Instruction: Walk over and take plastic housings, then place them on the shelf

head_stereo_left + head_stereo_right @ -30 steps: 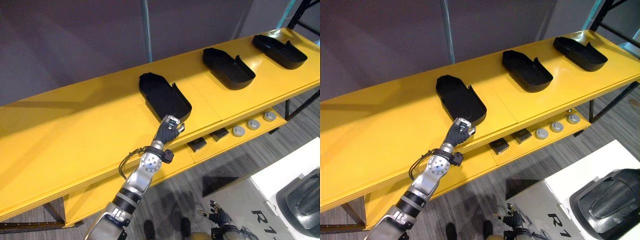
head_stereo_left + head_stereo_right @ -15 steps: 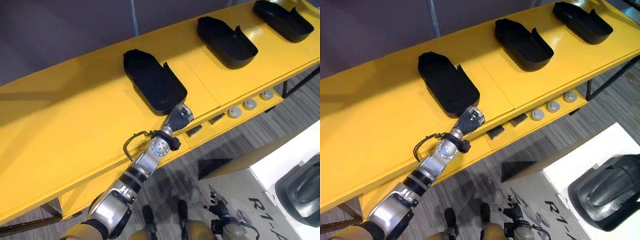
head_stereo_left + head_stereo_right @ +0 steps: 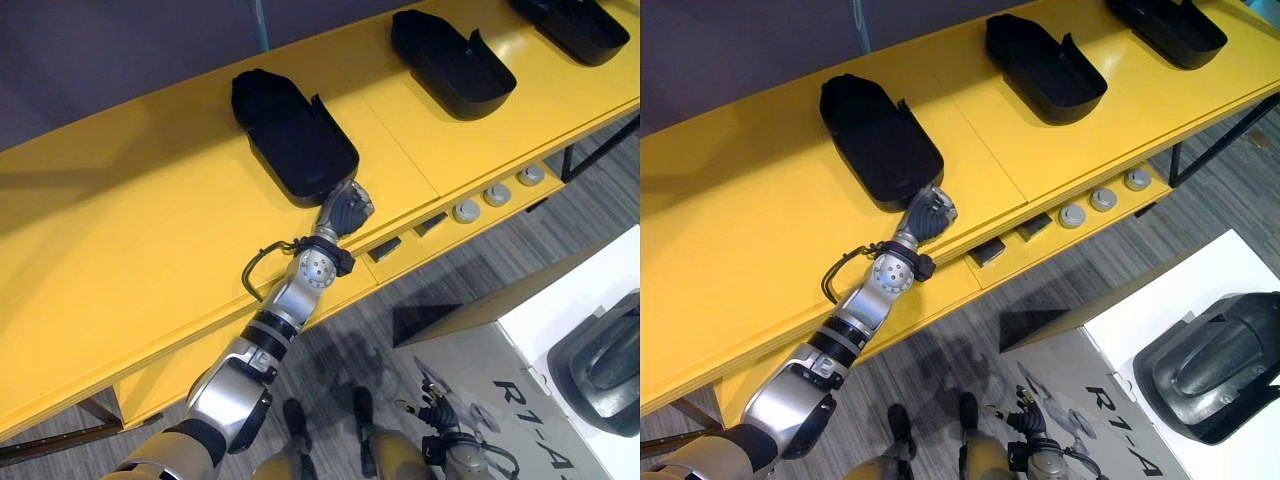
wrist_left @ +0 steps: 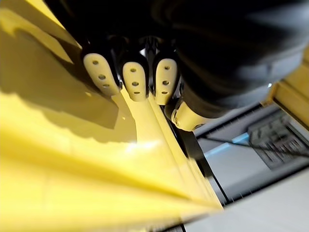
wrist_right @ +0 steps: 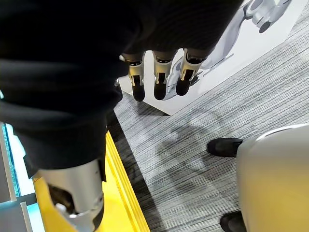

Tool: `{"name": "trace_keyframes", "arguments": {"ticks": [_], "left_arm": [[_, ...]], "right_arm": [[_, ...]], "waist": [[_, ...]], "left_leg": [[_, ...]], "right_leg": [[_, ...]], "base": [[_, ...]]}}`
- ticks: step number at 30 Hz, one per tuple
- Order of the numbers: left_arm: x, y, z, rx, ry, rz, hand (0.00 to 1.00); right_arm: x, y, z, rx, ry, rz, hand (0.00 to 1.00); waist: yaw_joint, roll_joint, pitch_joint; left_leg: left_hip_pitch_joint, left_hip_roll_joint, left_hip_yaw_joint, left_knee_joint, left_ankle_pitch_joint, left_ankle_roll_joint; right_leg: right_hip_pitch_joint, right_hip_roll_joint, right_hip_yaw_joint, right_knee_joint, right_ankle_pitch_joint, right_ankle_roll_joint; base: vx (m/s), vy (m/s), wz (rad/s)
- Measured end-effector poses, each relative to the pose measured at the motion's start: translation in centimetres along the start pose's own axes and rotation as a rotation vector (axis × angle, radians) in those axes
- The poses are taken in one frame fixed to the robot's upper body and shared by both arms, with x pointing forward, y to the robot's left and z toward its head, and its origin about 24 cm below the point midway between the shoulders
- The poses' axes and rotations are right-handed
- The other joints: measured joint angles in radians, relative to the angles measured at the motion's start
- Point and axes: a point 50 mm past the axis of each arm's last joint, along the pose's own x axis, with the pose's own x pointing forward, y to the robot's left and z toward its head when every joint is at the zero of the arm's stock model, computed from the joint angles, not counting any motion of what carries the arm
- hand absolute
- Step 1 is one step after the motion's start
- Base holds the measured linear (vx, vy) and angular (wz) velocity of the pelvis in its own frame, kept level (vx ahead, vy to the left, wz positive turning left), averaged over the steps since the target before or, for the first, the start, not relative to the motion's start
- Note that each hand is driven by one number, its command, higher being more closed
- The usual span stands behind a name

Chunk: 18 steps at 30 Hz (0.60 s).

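- Plastic housings: 3 black housings lie open side up in a row on the top board of the yellow shelf. The row runs from upper centre to the upper right corner of the left eye view.
- Nearest housing: sits upper centre-left of the frame, flat on the board and well apart from the middle housing. The far housing is cut by the top right edge.
- 4th housing: dark grey, at the lower right edge of the right eye view, resting on the white top of a large box.
- Left hand: at the centre of the frame, at the front edge of the top board, touching the near end of the nearest housing. Whether it is clamped on that housing or only set against it cannot be told.
- Right hand: hangs low, at the bottom of the eye views, over grey carpet. Its fingers are straight and apart, holding nothing.
- Lower board: carries 3 grey round discs in a row and 2 dark blocks, right of centre, just below the top board's front edge.
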Motion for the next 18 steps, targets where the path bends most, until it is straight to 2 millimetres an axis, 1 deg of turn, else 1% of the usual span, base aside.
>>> {"name": "trace_keyframes", "arguments": {"ticks": [5,10,14,16,18], "left_arm": [[0.1,0.8,-0.5,0.003,0.03,0.054,1.0],[0.2,1.7,-1.0,-0.007,0.054,0.098,1.0],[0.2,1.5,-0.7,-0.01,0.043,0.097,1.0],[0.2,1.3,0.4,-0.01,-0.001,0.096,1.0],[0.1,1.1,2.8,-0.04,-0.107,0.102,1.0]], "right_arm": [[-0.2,-0.1,-0.2,0.002,-0.008,-0.003,0.0],[-0.2,-0.1,-0.3,0.002,-0.006,-0.008,0.0],[-0.2,-0.1,-0.3,0.002,-0.007,-0.009,0.0],[-0.2,-0.1,-0.3,0.002,-0.007,-0.009,0.0],[-0.2,-0.1,-0.3,0.002,-0.006,-0.01,0.0]], "waist": [[0.011,0.0,0.0],[0.012,0.0,0.0],[0.014,0.001,0.0],[0.016,0.001,0.001],[0.019,0.002,0.001]], "left_leg": [[0.0,-0.001,-0.001,0.0,0.001,0.0],[0.0,-0.002,-0.003,0.0,0.002,0.0],[0.0,-0.004,-0.006,0.0,0.002,0.0],[0.0,-0.005,-0.008,0.0,0.003,0.001],[0.005,-0.006,-0.01,0.001,0.003,0.001]], "right_leg": [[0.0,-0.001,0.0,0.001,0.0,0.0],[0.001,-0.003,-0.001,0.002,0.0,0.0],[0.002,-0.005,-0.003,0.002,0.0,0.0],[0.003,-0.006,-0.005,0.001,0.0,0.0],[0.009,-0.006,-0.007,0.0,0.0,0.0]], "base": [[0.0,0.0,0.0],[-0.02,0.013,0.01],[0.0,0.0,0.0],[0.0,0.0,0.0],[0.0,0.006,0.03]]}}
